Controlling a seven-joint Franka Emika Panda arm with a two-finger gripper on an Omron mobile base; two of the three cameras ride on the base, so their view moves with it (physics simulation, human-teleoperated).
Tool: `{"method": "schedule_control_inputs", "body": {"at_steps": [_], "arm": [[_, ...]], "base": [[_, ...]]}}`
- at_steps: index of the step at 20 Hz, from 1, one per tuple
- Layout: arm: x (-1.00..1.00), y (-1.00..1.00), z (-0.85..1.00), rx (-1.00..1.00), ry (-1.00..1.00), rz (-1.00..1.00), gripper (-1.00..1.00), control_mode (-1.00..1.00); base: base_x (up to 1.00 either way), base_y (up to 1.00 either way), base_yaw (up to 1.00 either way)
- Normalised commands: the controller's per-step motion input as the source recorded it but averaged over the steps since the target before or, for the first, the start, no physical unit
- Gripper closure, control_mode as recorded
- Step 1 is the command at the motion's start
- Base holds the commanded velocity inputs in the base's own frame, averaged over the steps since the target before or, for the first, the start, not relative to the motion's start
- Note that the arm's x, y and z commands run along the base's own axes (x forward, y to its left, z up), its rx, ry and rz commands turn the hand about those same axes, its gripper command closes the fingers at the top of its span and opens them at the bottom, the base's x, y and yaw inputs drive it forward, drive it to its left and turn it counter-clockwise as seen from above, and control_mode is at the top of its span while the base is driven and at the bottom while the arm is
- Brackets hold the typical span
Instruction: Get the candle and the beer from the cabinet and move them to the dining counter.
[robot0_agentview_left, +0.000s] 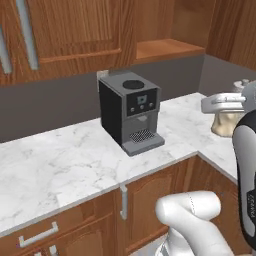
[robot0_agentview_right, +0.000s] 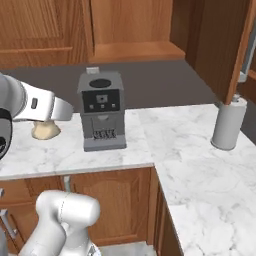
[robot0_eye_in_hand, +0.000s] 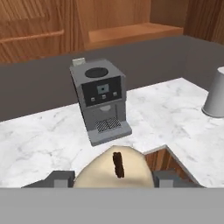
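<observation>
Candle (robot0_eye_in_hand: 114, 173): lower part cut off at the hand view's bottom. Gripper (robot0_eye_in_hand: 114, 181): fingertips largely hidden behind it. Paper roll (robot0_eye_in_hand: 215, 92): cropped at the right edge.

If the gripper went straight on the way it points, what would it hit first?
Probably the coffee machine, which sits dead ahead in the hand view, beyond the candle held in the gripper; depth is unclear.

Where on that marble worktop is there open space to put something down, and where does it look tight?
Bare marble worktop spreads wide to the left of the coffee machine, toward the front edge. More lies between the machine and the grey cylinder on the corner run. It is tightest right at the machine, which stands close to the grey back wall, and where the arm holds the candle over the worktop.
</observation>
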Motion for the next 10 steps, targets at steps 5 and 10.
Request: {"method": "schedule_control_inputs", "body": {"at_steps": [5, 10], "arm": [[0.00, 0.00, 0.00, 0.00, 0.00, 0.00, 1.00, 1.00], [0.00, 0.00, 0.00, 0.00, 0.00, 0.00, 1.00, 1.00]], "base": [[-1.00, 1.00, 0.32], [-0.94, 1.00, 0.57]]}}
